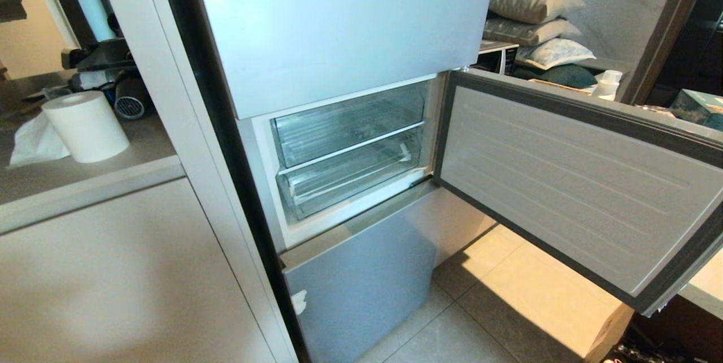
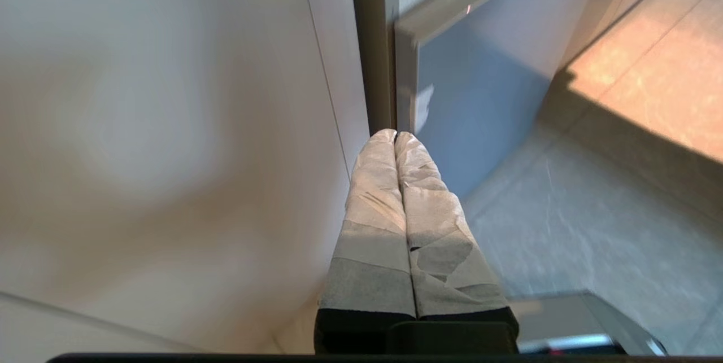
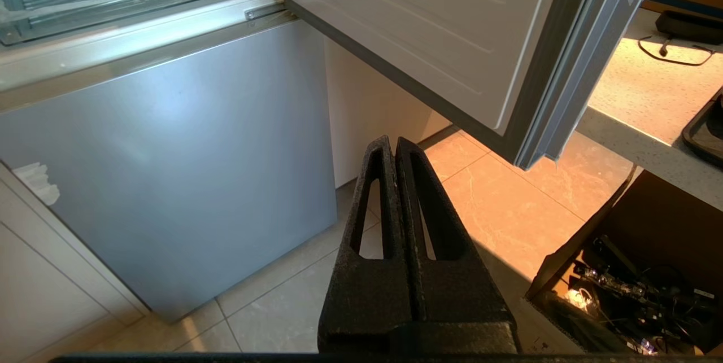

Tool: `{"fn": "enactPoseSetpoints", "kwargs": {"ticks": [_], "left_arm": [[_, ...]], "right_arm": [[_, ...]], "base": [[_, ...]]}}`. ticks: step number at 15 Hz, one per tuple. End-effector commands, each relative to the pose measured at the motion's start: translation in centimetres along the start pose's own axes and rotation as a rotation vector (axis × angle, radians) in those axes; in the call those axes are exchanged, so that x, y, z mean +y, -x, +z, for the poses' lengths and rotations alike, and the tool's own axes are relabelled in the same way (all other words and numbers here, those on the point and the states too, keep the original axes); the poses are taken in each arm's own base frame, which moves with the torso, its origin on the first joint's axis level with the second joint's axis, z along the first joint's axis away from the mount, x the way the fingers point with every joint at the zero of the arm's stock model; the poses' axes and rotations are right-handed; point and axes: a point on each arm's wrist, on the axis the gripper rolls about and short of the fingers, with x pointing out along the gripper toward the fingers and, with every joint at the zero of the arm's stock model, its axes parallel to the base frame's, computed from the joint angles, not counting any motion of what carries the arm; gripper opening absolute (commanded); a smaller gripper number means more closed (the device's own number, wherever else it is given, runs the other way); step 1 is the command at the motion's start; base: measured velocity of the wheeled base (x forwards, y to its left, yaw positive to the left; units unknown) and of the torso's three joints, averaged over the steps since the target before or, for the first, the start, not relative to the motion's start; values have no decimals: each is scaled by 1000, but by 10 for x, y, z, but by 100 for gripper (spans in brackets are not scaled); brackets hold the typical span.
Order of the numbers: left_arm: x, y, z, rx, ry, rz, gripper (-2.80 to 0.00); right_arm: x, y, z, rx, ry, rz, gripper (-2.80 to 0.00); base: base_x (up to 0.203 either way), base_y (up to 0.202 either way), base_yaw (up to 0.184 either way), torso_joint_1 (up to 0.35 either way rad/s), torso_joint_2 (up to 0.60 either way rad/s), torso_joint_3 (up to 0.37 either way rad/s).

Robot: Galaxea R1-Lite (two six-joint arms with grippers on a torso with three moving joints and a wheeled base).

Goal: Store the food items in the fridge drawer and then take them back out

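Fridge [image 1: 339, 24] middle door [image 1: 570, 182] swung wide open. Inside that compartment, two clear drawers pushed in, fridge drawer [image 1: 347, 128] the upper one, deeper bin [image 1: 350, 179] right under it. No food item visible in either. Left gripper [image 2: 395, 136] low beside the fridge's bottom left corner, taped fingers [image 2: 375, 227] pressed together, holding nothing. Right gripper [image 3: 393, 143] low in front of the fridge's lower door [image 3: 169, 171], black fingers [image 3: 435, 261] closed, empty. Paper towel roll [image 1: 86, 126] on the counter left of the fridge.

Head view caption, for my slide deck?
Fridge middle door swung open, two clear drawers pushed in and empty-looking; no claw in sight.
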Motion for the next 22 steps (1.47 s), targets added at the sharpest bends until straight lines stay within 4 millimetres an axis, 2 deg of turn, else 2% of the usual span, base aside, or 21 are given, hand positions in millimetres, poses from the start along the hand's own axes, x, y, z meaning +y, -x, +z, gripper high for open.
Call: {"fn": "enactPoseSetpoints", "kwargs": {"ticks": [1, 4, 6, 7, 22], "left_arm": [[-1, 8, -5, -112, -36, -15, -280], [-2, 9, -6, -197, -101, -34, -280], [-1, 9, -6, -190, 38, -5, -280], [0, 9, -6, -191, 53, 11, -280], [0, 9, -6, -193, 88, 20, -280]], "right_arm": [[0, 0, 0, 0, 1, 0, -280], [0, 0, 0, 0, 0, 1, -280], [0, 0, 0, -1, 0, 1, -280], [0, 0, 0, 1, 0, 1, -280], [0, 0, 0, -1, 6, -1, -280]], "base": [[0, 0, 0, 0, 0, 0], [0, 0, 0, 0, 0, 0], [0, 0, 0, 0, 0, 0], [0, 0, 0, 0, 0, 0], [0, 0, 0, 0, 0, 0]]}}
